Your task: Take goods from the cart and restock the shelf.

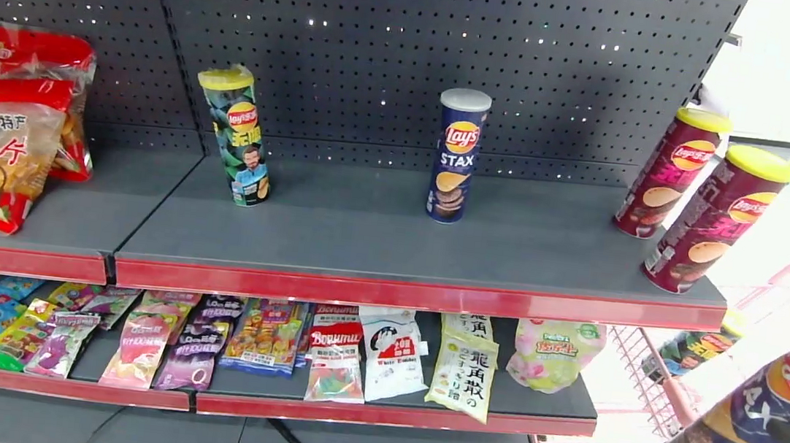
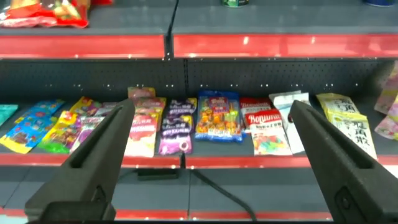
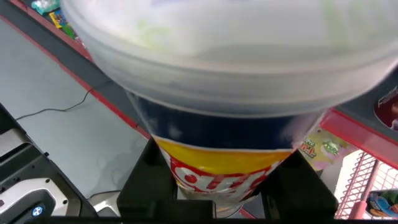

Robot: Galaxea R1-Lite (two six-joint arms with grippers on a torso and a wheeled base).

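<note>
With right fingers (image 3: 143,186) clamped on the blue can (image 1: 761,436) and left fingers (image 2: 93,162) open, a sloppy swing could topple those 2 maroon cans (image 1: 717,220).

Shelf (image 1: 416,297): dark grey decks, red front strips. Back panel (image 1: 384,44): black, dotted with a regular grid of holes. Top deck: green can (image 1: 235,135) in a teal-and-black print, yellow lid; navy can (image 1: 457,156), grey lid; maroon cans (image 1: 670,175) at right, pink lettering, yellow lids. Held can (image 1: 761,436), lower right of frame: navy, yellow-red logo; its top (image 3: 230,56) looks milky white, too close to be sure. Cart (image 1: 648,395): pink wire. Bags (image 1: 6,151), upper left: red.
</note>
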